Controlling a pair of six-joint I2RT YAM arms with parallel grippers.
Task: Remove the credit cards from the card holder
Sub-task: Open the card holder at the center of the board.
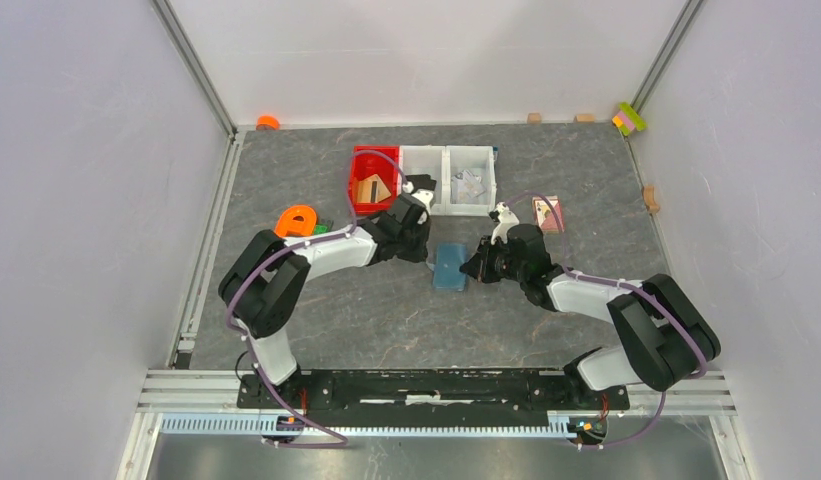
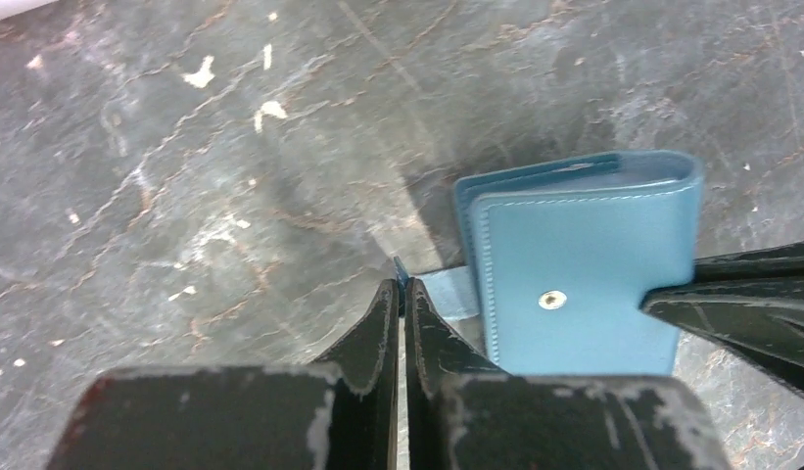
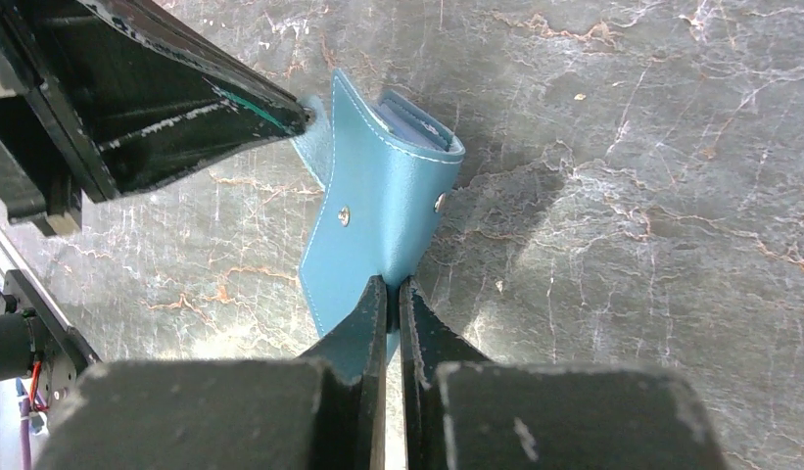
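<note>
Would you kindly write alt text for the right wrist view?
The right pincer is shut on the near edge of the blue card holder; the left pincer grips its far flap, with a grey marbled table behind.

smooth stitched leather-like card holder [image 2: 574, 255] on matt marbled table [image 2: 182, 147].

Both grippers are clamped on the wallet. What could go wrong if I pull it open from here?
The left gripper pinches only the tip of the card holder's thin strap, so it may slip off when pulled. The right gripper holds just one edge, so the card holder could twist or drop. The two grippers sit close together; their fingers might collide.
</note>
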